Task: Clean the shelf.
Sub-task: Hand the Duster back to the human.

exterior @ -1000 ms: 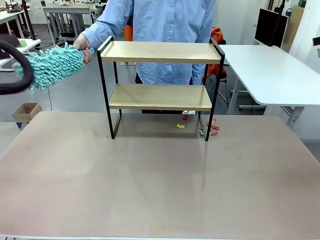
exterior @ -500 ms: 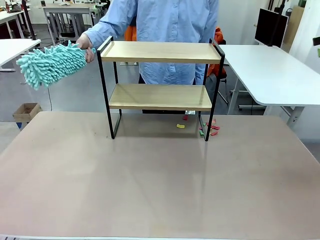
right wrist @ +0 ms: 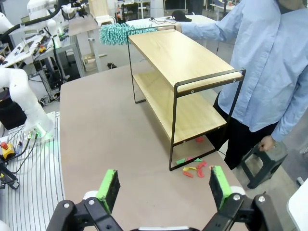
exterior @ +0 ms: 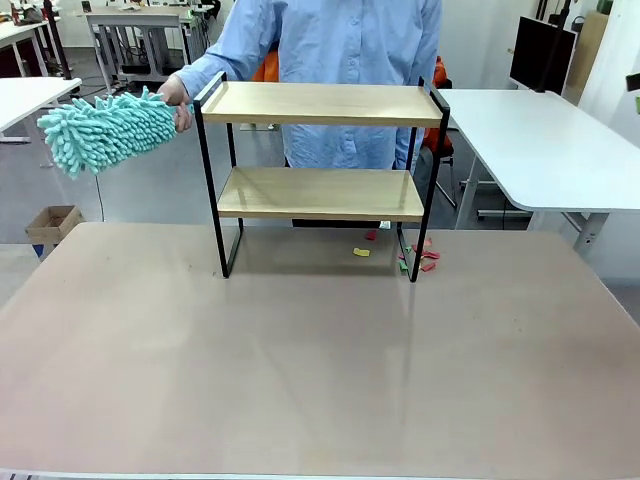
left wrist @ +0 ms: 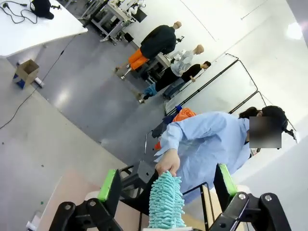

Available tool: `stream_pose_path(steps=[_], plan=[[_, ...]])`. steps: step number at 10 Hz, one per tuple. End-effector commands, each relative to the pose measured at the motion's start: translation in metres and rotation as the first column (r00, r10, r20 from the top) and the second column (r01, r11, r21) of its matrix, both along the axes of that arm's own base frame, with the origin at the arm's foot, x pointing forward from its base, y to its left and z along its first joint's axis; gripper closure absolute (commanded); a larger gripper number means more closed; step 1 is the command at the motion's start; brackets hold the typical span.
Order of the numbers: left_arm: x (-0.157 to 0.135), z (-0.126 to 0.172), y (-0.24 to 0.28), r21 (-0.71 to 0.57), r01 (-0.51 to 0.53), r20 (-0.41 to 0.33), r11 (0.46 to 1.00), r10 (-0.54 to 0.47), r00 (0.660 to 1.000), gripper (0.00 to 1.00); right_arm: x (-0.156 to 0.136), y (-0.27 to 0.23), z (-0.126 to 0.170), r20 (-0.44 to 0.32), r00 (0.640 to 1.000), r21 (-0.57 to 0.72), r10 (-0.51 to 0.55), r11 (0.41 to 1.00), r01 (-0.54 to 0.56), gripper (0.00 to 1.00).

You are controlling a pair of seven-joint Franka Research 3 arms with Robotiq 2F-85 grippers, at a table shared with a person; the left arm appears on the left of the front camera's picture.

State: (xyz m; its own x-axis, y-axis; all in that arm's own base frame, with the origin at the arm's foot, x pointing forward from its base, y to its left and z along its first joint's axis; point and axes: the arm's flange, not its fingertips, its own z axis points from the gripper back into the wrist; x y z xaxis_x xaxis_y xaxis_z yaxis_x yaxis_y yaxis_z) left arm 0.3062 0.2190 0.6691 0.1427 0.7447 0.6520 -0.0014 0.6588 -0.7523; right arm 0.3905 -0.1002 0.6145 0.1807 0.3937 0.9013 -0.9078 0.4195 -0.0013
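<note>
both pincers gape wide and hold nothing: left gripper [left wrist: 166,185] up in the air facing the person, right gripper [right wrist: 163,187] over the near table [exterior: 300,380]. shelf [exterior: 320,170] stands upright at the table's far edge, person behind it. their hand [exterior: 178,98] holds a teal duster [exterior: 105,128] out just beside the shelf's left rail. risk, i think: grabbing the fluffy head instead of the handle, or clipping the rail. small scraps [exterior: 420,258] lie by the right leg.

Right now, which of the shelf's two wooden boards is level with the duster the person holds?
The top board. The teal duster in the person's hand sits beside its left end, outside the frame; the lower board lies well beneath it.
</note>
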Motion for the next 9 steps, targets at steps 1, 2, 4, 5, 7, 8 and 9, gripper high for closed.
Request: stream_pose_path(steps=[1, 2, 4, 5, 7, 8, 9], plan=[[-0.0062, 0.0115, 0.002, 0.013, -0.003, 0.023, 1.0, 0.003, 1.0, 0.0, -0.0002, -0.0004, 0.0015, 0.005, 1.0, -0.01, 0.006, 1.0, -0.006, 0.0], [-0.0062, 0.0115, 0.002, 0.013, -0.003, 0.023, 1.0, 0.003, 1.0, 0.0, -0.0002, -0.0004, 0.0015, 0.005, 1.0, -0.01, 0.006, 1.0, -0.006, 0.0], [-0.0062, 0.0115, 0.002, 0.013, -0.003, 0.023, 1.0, 0.003, 1.0, 0.0, -0.0002, -0.0004, 0.0015, 0.005, 1.0, -0.01, 0.006, 1.0, -0.006, 0.0], [-0.0062, 0.0115, 0.002, 0.013, -0.003, 0.023, 1.0, 0.003, 1.0, 0.0, -0.0002, -0.0004, 0.0015, 0.005, 1.0, -0.01, 0.006, 1.0, -0.006, 0.0], [-0.0062, 0.0115, 0.002, 0.013, -0.003, 0.023, 1.0, 0.003, 1.0, 0.0, -0.0002, -0.0004, 0.0015, 0.005, 1.0, -0.01, 0.006, 1.0, -0.006, 0.0], [-0.0062, 0.0115, 0.002, 0.013, -0.003, 0.023, 1.0, 0.003, 1.0, 0.0, -0.0002, -0.0004, 0.0015, 0.005, 1.0, -0.01, 0.006, 1.0, -0.006, 0.0], [-0.0062, 0.0115, 0.002, 0.013, -0.003, 0.023, 1.0, 0.003, 1.0, 0.0, -0.0002, -0.0004, 0.0015, 0.005, 1.0, -0.01, 0.006, 1.0, -0.006, 0.0]])
